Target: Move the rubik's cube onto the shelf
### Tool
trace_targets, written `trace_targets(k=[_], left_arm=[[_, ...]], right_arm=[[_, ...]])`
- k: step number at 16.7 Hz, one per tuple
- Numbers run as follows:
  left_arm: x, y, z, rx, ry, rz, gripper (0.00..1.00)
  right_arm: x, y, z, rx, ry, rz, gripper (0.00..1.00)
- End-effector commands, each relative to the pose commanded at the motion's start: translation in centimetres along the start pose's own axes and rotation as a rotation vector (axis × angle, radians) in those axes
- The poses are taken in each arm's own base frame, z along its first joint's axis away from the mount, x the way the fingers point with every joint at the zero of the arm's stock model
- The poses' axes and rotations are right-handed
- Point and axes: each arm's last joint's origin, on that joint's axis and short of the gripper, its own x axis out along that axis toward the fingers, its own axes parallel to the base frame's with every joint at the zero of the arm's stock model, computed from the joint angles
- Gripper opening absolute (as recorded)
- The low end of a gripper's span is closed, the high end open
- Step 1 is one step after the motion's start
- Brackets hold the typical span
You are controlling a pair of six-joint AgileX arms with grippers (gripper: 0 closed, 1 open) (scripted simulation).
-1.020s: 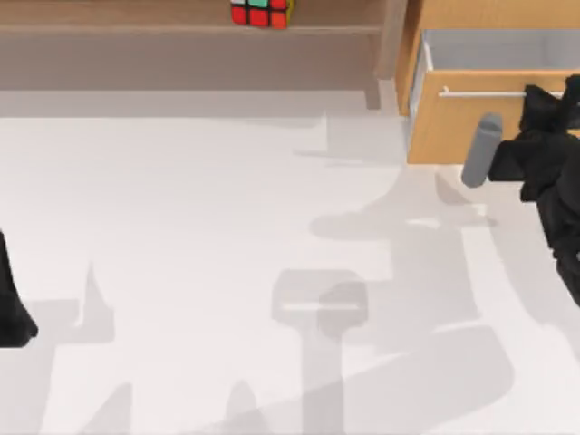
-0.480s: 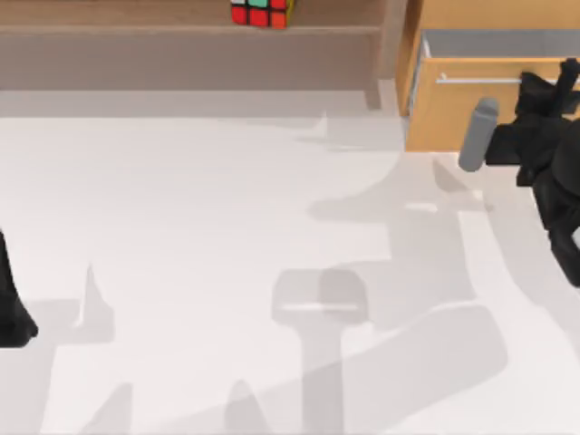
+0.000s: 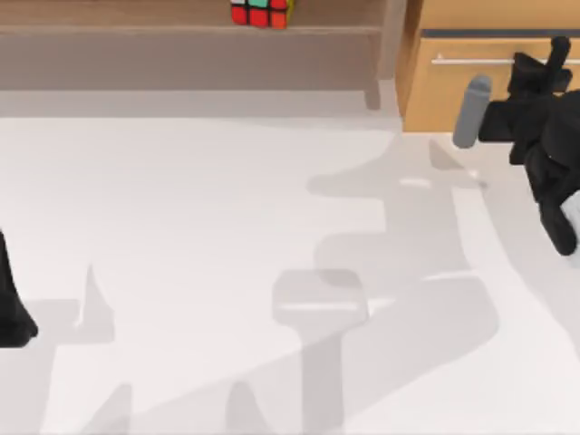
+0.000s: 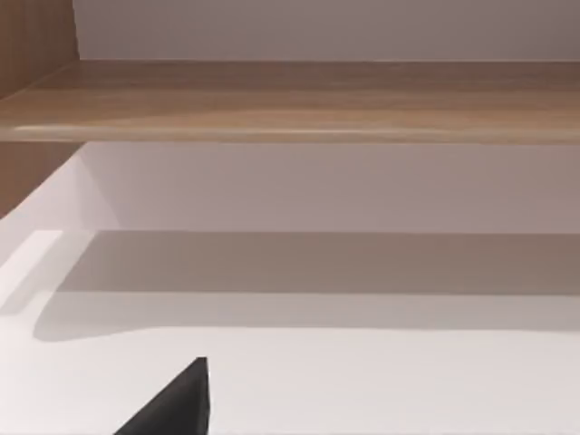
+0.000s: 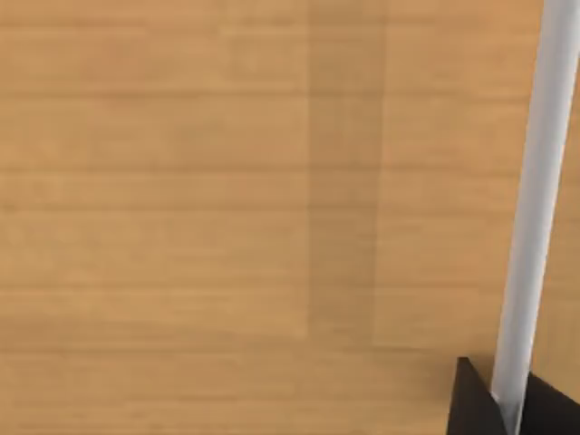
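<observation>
- At the desk's far right edge, the right gripper [image 3: 555,62] is up against the front of the drawer [image 3: 471,86], at its metal handle [image 3: 480,61].
- From the right wrist, the handle [image 5: 535,208] runs between two dark fingertips [image 5: 471,403], one on each side of the bar; I judge the fingers clenched on the handle, though whether the pads press the metal cannot be made out.
- From above, the drawer front sits nearly flush with the cabinet [image 3: 489,14], with just a thin dark gap above the handle, so the drawer looks all but closed.
- A grey cylinder [image 3: 466,111] on the right arm hangs over the desk just in front of the drawer.
- Outward along the far edge, the upright post [image 3: 391,41] divides the cabinet from the shelf [image 3: 136,14].
- The cube [image 3: 260,12] rests on the shelf board, near its right half and well apart from both arms, red stickers facing forward.
- By my reading, the main job is done: the cube is on the shelf. What seems left is seating the drawer fully and letting go of the handle.
- The left arm [image 3: 14,299] is parked at the desk's left edge; whether its fingers are apart or together cannot be told.
</observation>
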Motion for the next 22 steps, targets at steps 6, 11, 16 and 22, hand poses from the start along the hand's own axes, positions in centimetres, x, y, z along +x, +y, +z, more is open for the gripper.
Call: trace_targets(k=[6,11,16,22], left_arm=[[0.0,0.0,0.0,0.0,0.0,0.0,1.0],[0.0,0.0,0.0,0.0,0.0,0.0,1.0],[0.0,0.0,0.0,0.0,0.0,0.0,1.0],[0.0,0.0,0.0,0.0,0.0,0.0,1.0]], right_arm=[[2.8,0.1,-0.1,0.0,0.0,0.006,0.0],[2.9,0.1,-0.1,0.0,0.0,0.006,0.08],[2.9,0.1,-0.1,0.0,0.0,0.006,0.45],[2.9,0.1,-0.1,0.0,0.0,0.006,0.9]])
